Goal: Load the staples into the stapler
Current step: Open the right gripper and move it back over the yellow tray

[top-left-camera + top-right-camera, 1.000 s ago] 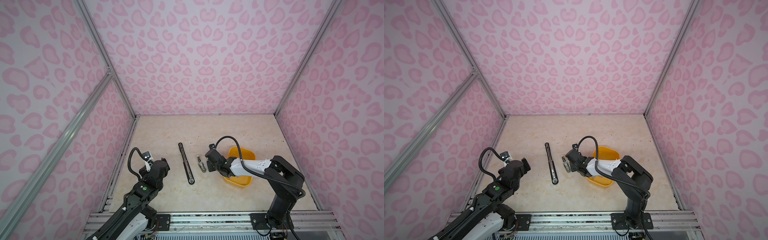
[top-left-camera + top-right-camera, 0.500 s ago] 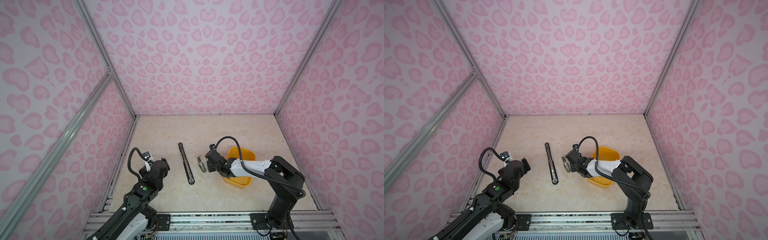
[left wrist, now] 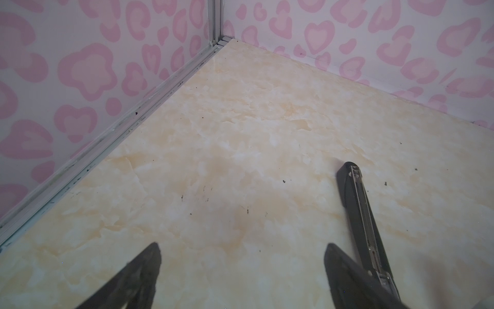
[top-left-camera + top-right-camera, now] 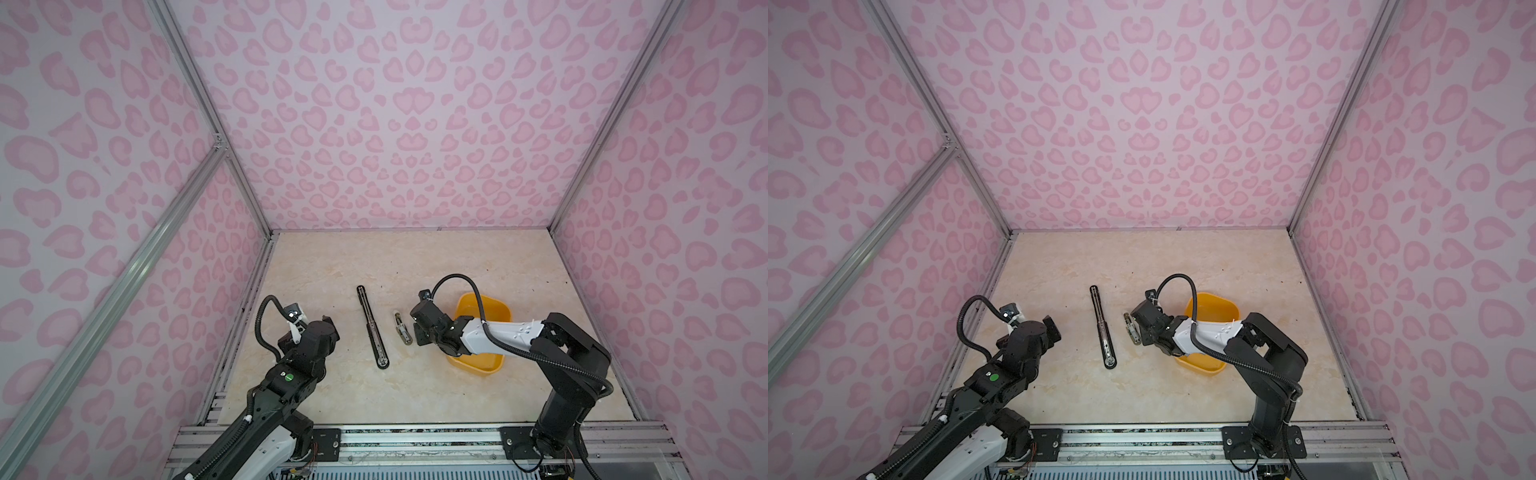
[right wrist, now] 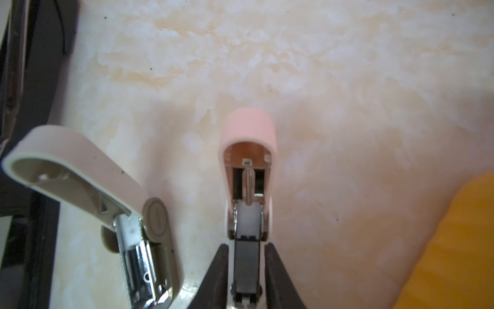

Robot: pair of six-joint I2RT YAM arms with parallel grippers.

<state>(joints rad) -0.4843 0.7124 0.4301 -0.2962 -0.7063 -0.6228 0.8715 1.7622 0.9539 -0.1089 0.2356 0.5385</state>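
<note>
1. Only the right wrist view shows the pink stapler (image 5: pixel 248 133), open between the right gripper's (image 5: pixel 246 247) fingers. In both top views that gripper hides it, and the beige stapler (image 4: pixel 401 329) and black stapler (image 4: pixel 372 328) show.
2. Lettering on the beige stapler's pad is too blurred to read.
3. The staples (image 5: pixel 247 264), a dark strip, sit in the pink stapler's channel, fingers close either side; gripping or not, I cannot tell.
4. The left gripper (image 3: pixel 243 246) is wide open and empty.

Lighting is bright, even and diffuse from overhead; shadows are soft, as beside the pink stapler (image 5: pixel 248 131). Both top views are sharp. Wrist views are softer: the yellow bin (image 5: pixel 454 240) is blurred, and metal on the beige stapler (image 5: pixel 139 256) glares.
</note>
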